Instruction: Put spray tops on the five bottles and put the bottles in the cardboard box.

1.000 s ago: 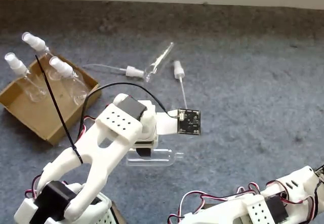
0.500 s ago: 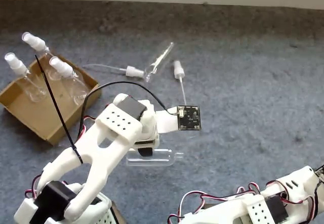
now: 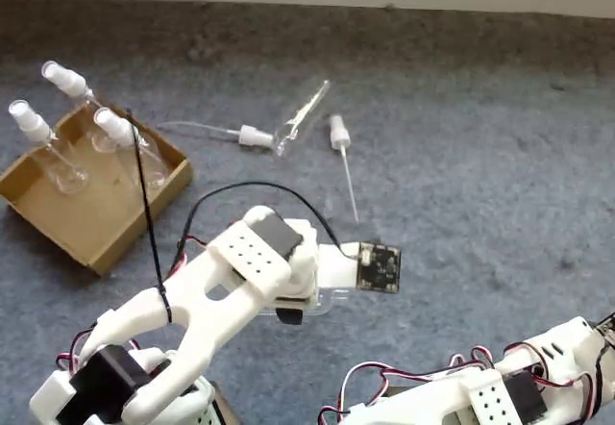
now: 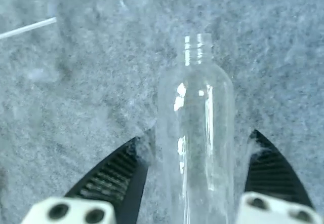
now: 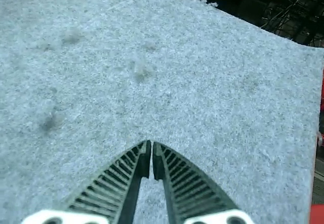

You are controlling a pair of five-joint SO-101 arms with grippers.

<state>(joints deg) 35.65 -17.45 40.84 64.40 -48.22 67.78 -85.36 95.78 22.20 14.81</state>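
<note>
A clear bottle (image 4: 195,97) with no top lies on the grey carpet, its open neck pointing away from my left gripper (image 4: 196,138). That gripper is open, one finger on each side of the bottle's body with small gaps. In the high view the left arm (image 3: 259,262) covers part of this bottle. Farther back lie a second bare bottle (image 3: 300,115) and two loose spray tops (image 3: 255,137) (image 3: 338,133) with long tubes. The cardboard box (image 3: 72,223) at the left holds three bottles with spray tops (image 3: 58,156). My right gripper (image 5: 151,158) is shut over bare carpet.
The right arm (image 3: 500,391) rests low at the near right edge. A black cable (image 3: 149,213) runs from the left arm across the box's right side. Open carpet (image 3: 480,156) spreads to the right.
The left arm has shifted right and nearer, and has come down over the lying bottle, which it now partly hides in the high view. The right arm has not moved.
</note>
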